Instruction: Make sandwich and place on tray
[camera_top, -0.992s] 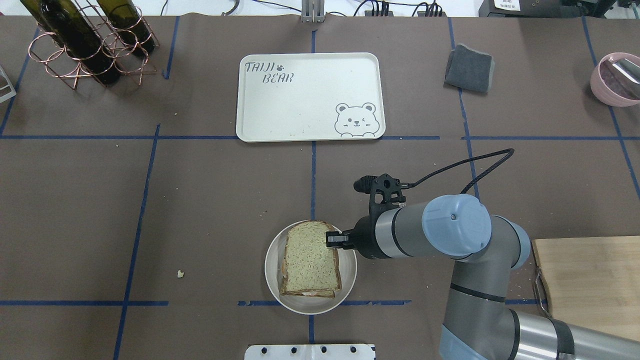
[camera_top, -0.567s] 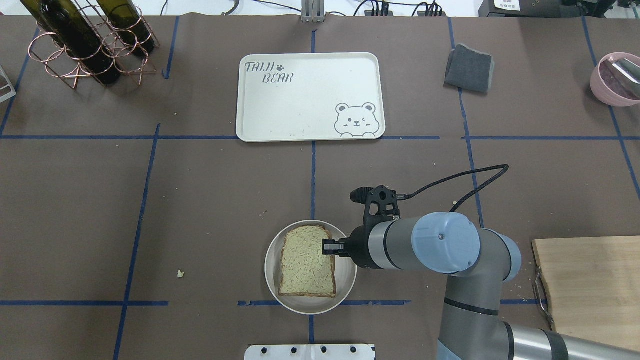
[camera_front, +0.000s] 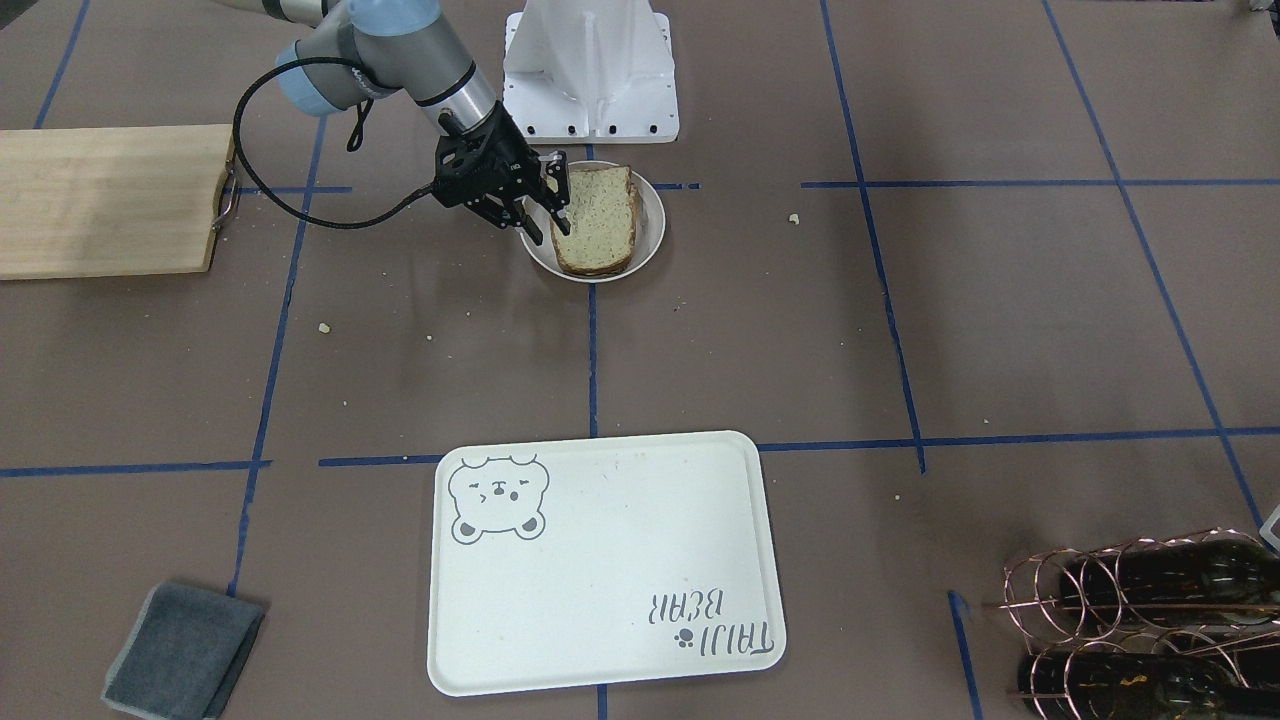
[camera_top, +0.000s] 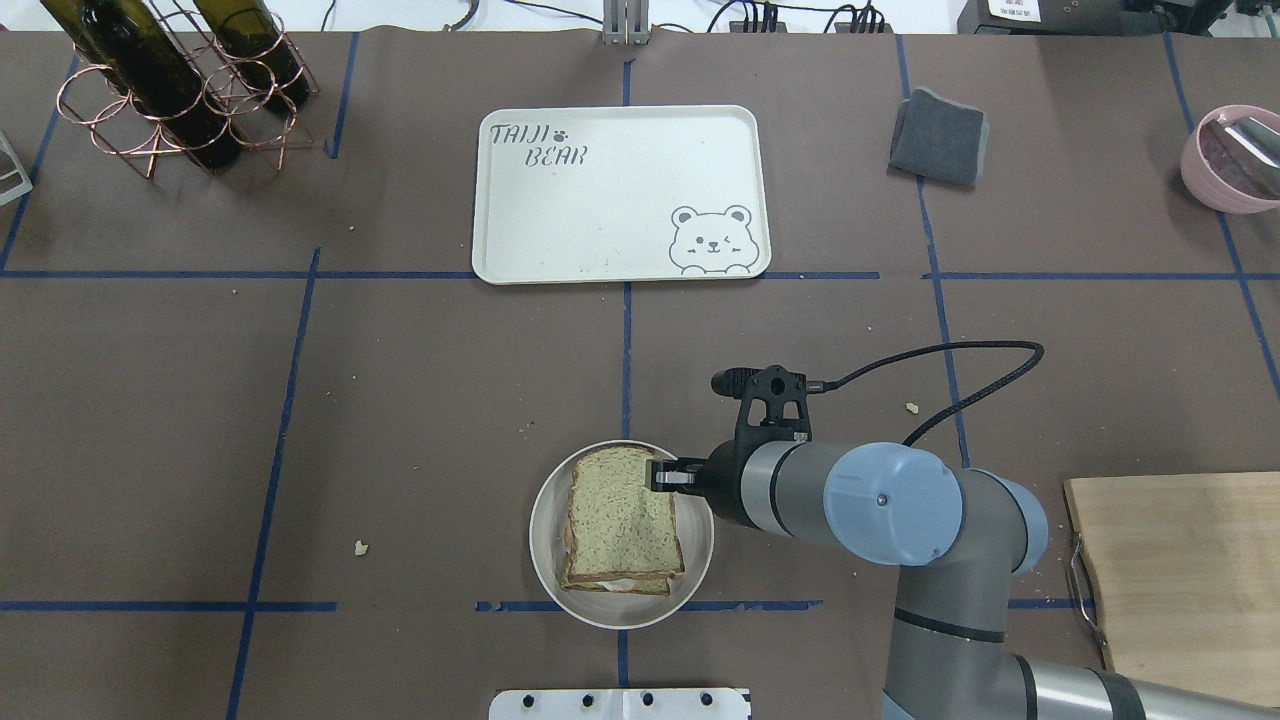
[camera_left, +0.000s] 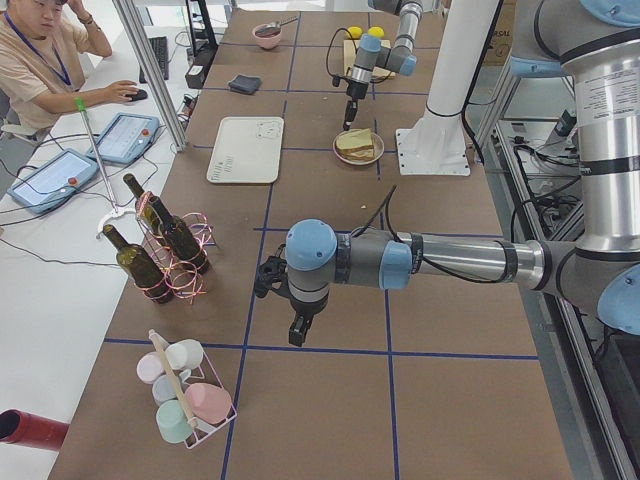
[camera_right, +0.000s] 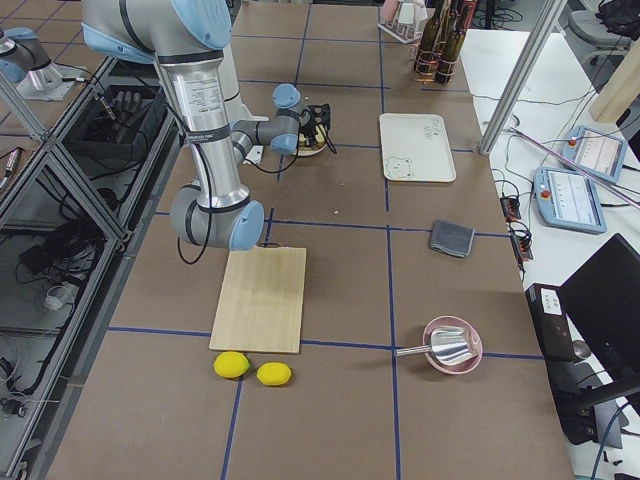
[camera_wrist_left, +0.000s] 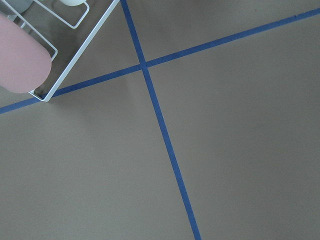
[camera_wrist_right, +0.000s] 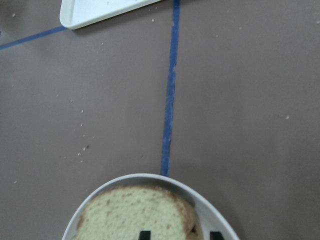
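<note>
The sandwich (camera_top: 620, 525) lies on a small round plate (camera_top: 700, 548) near the table's front centre, with egg white showing under its near edge. My right gripper (camera_top: 662, 477) is at its far right corner. In the right wrist view one fingertip (camera_wrist_right: 144, 235) is over the top slice (camera_wrist_right: 130, 215) and the other is just outside the crust. The jaws are opening at that edge. The cream tray (camera_top: 620, 190) with the bear drawing lies empty beyond. My left gripper (camera_left: 297, 332) hangs over bare table at the far left; it is empty, but I cannot tell whether it is open or closed.
A wooden cutting board (camera_top: 1180, 570) lies right of my right arm. A grey cloth (camera_top: 938, 135) and a pink bowl (camera_top: 1230, 160) are at the back right. A wire rack with wine bottles (camera_top: 180, 90) is at the back left. A cup rack (camera_left: 185, 400) stands near my left gripper.
Between the earlier frames my right gripper dipped down and left and the sandwich lay flat. Now it is back up, and the sandwich lies flat on the plate.
</note>
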